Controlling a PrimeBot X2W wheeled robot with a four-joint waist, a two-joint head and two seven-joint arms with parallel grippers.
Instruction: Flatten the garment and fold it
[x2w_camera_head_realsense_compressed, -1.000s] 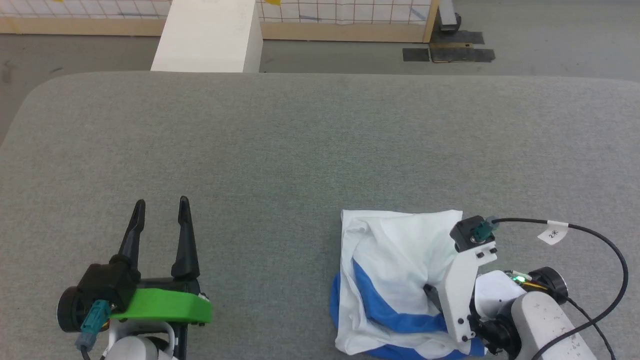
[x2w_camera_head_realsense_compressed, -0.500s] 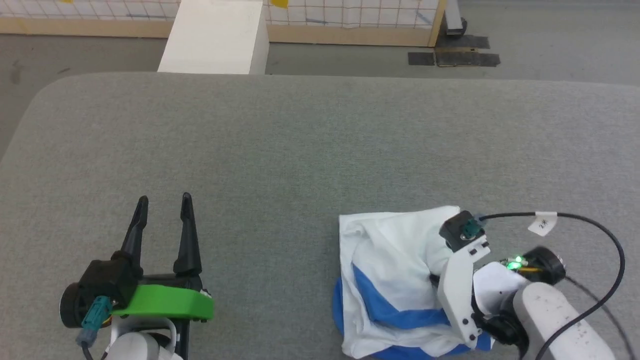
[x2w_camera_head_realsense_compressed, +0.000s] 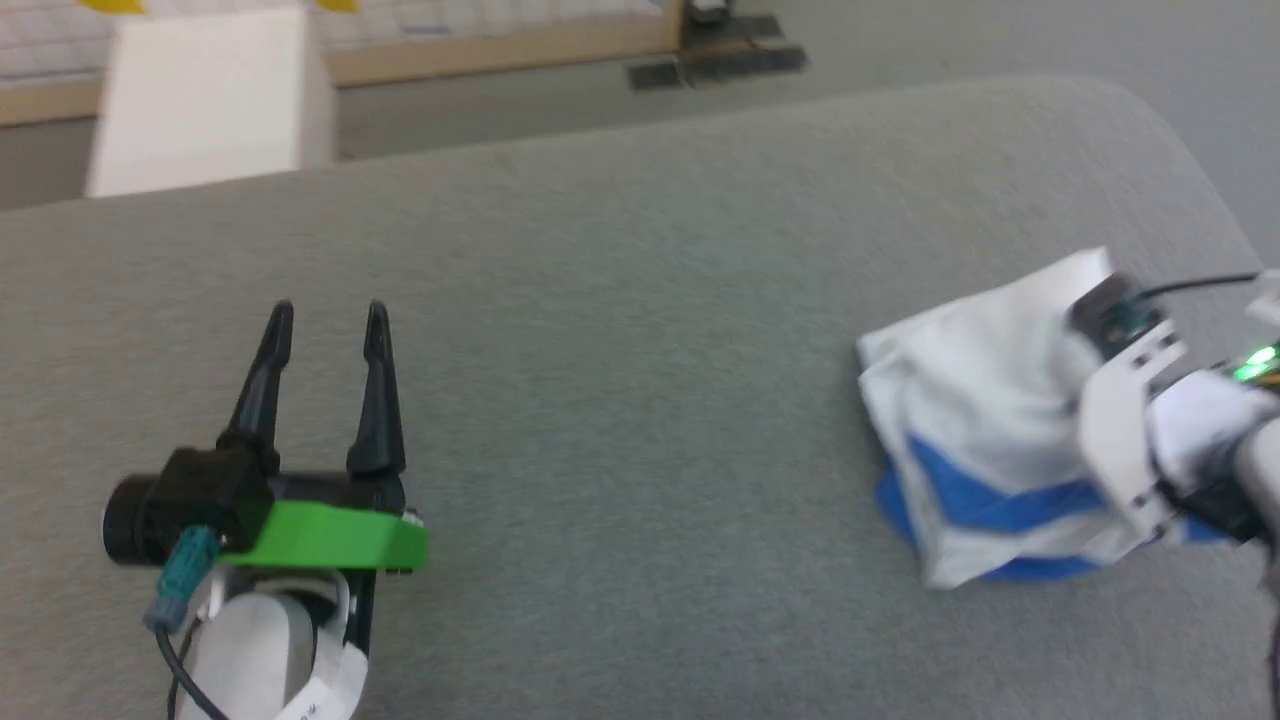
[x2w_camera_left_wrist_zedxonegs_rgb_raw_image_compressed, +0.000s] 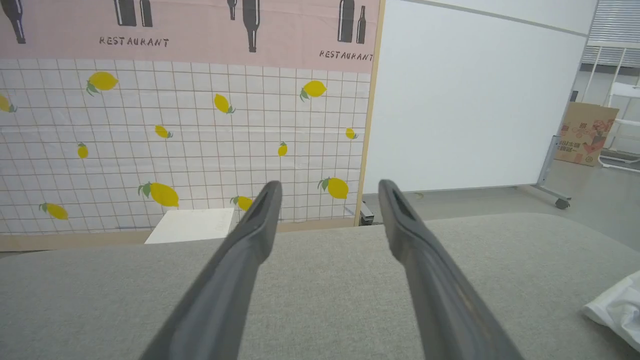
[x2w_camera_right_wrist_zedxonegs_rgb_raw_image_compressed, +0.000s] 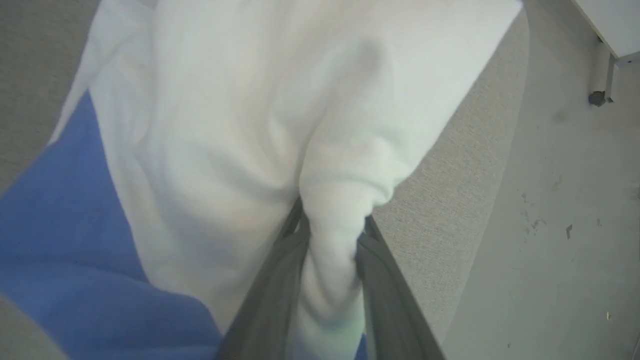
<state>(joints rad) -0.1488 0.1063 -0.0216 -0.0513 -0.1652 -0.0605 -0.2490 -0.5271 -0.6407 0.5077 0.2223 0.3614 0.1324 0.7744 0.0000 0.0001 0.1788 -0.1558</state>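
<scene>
The garment is a crumpled white bundle with bright blue bands, lying near the right end of the grey padded table. In the right wrist view, my right gripper is shut on a raised fold of the garment's white cloth. From the head view its fingers are hidden behind the white wrist mount. My left gripper hovers open over bare table far to the left, nothing between its fingers. A white corner of the garment shows at the lower right of the left wrist view.
The table's rounded right edge runs close behind the garment, with grey floor beyond it. A white box stands past the far edge, before a wooden-framed tiled wall panel.
My right gripper has shut on a fold of the garment's white cloth. The head camera has swung, shifting the whole picture. The gap between left gripper and garment looks wider.
</scene>
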